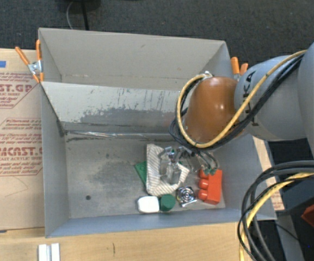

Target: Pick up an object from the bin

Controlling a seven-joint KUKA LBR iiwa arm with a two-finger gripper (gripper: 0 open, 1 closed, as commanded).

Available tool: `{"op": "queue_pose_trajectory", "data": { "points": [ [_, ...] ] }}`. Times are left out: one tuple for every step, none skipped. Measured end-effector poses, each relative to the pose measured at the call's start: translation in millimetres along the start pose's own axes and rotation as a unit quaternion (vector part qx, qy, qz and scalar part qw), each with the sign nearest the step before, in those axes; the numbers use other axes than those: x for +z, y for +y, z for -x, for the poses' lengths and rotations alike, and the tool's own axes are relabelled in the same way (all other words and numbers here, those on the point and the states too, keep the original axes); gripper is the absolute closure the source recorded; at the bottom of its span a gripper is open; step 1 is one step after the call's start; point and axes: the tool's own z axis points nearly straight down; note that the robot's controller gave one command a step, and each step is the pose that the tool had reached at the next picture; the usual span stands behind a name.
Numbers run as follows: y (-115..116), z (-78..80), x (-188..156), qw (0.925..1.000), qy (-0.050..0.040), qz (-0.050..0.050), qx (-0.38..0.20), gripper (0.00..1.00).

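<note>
The gripper (172,166) hung low over a crumpled white-and-grey checked cloth (155,185), its metal tip above the cloth's upper right part. Whether the claw stood apart or together could not be told, as its tip blended with the folds beneath it. Nor could it be told whether it touched the cloth. Nothing could be seen clamped in it.

Above the cloth, the arm's rounded orange-brown cover (211,110) rose over the gripper, looped round by yellow and black cables (185,99).

A dark green piece (141,171) stuck out from under the cloth's left edge. Just right of the cloth lay a red-orange plastic block (211,187) with raised studs. A small shiny metal thing (185,196) sat at the cloth's lower right corner, between cloth and block. Below the cloth's lower edge, a rounded green thing (167,203) and a white rounded thing (147,204) lay side by side, touching each other, the white one on the left.

Left of the cloth, the floor of the grey metal bin (91,173) stretched bare to the wall.
</note>
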Motion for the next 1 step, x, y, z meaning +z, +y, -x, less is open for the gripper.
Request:
{"op": "queue_pose_trajectory", "data": {
  "points": [
    [0.0, 0.0, 0.0, 1.0, 0.0, 0.0, 0.0, 0.0]
  ]
}}
